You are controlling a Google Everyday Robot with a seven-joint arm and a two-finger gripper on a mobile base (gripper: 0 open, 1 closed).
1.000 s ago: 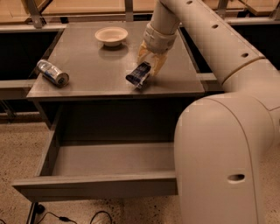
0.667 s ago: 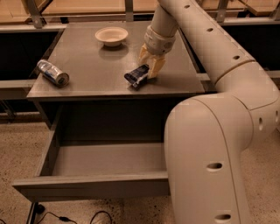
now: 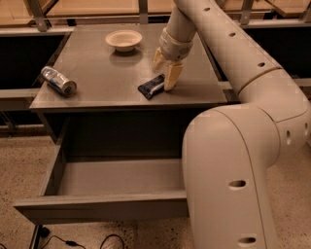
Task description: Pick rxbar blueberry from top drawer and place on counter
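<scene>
Cabinet viewed from above and in front, with the robot's pale arm (image 3: 233,58) reaching in from the right and filling the near right of the scene. We see the gripper (image 3: 163,78) low over the counter (image 3: 107,68), right of centre, its two yellowish fingers (image 3: 173,75) spread apart and pointing down, with nothing clasped between them. The rxbar blueberry (image 3: 151,87) lies flat on the counter just to the near left of the gripper. It is set at a slant, and its right end meets the tip of the nearer finger; we cannot tell whether the two actually touch. A shallow cream bowl (image 3: 124,40) stands upright toward the far edge of the counter, well apart from the bar. A silver-blue drink can (image 3: 58,80) lies on its side near the left edge. Below the counter, the top drawer (image 3: 97,209) is pulled out toward us, its grey front panel nearest the camera and its right end hidden behind the arm. Dark cables (image 3: 73,240) trail across the speckled floor (image 3: 19,160) at the near left, and light wooden benches (image 3: 92,7) run along the far side.
</scene>
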